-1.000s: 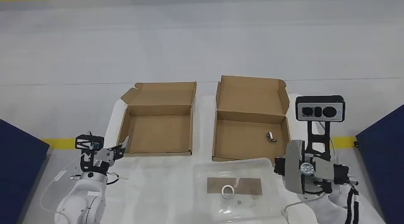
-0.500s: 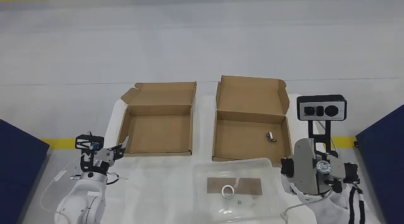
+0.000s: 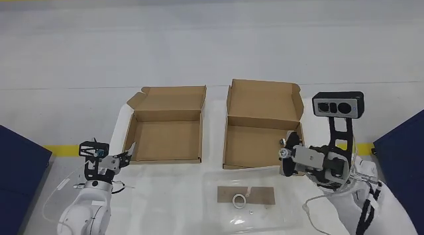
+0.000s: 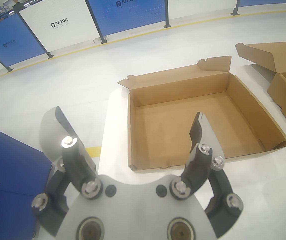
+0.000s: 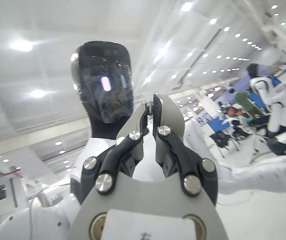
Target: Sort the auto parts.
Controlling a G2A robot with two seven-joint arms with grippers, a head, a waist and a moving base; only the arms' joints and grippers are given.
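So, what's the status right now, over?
Left claw open beside left cardboard box. Right claw shut on small metal part. White ring in clear tray. Nothing blocking.

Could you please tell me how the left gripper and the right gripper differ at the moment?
The left gripper is open and empty; the right gripper is shut on a small metal part. The left gripper sits beside the left box, while the right gripper appears above the right box's right side. Both have the same two-finger build.
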